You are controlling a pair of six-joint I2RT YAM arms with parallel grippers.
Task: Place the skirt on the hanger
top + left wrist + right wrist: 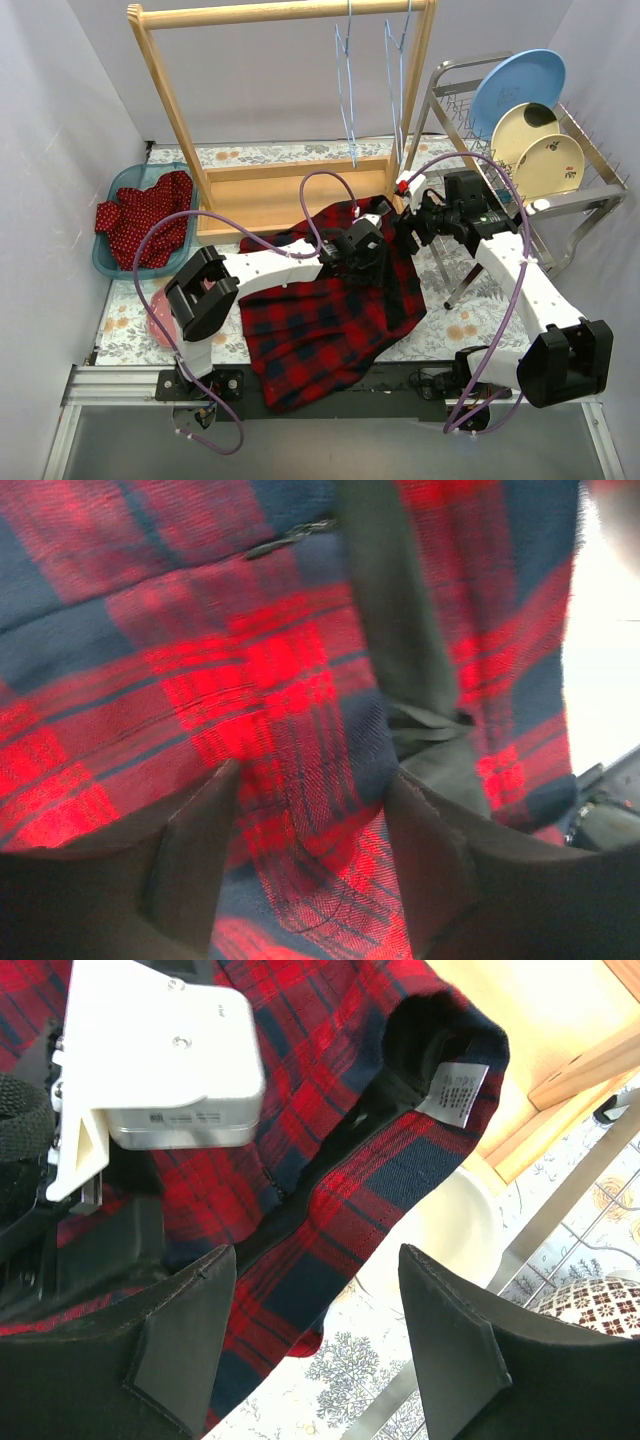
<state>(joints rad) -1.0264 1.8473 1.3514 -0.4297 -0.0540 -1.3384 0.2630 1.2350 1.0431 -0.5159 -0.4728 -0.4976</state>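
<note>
The red and navy plaid skirt [325, 325] lies spread on the table, its waistband towards the wooden rack. Two blue wire hangers [350, 95] hang from the rack's top bar, apart from the skirt. My left gripper [368, 248] is just over the skirt's upper part. In the left wrist view its jaws stand apart [315, 780] with a raised fold of the skirt [300, 810] between them. My right gripper [408, 232] hovers open [315, 1255] over the skirt's right edge [300, 1280], with nothing in it. The waistband's white label [455, 1090] shows.
The wooden rack [290, 195] stands behind the skirt. A teal basin [112, 262] at the left holds red dotted cloth. A metal dish rack [590, 190] with plates stands at the right. A cream round dish [455, 1225] lies beside the skirt's edge.
</note>
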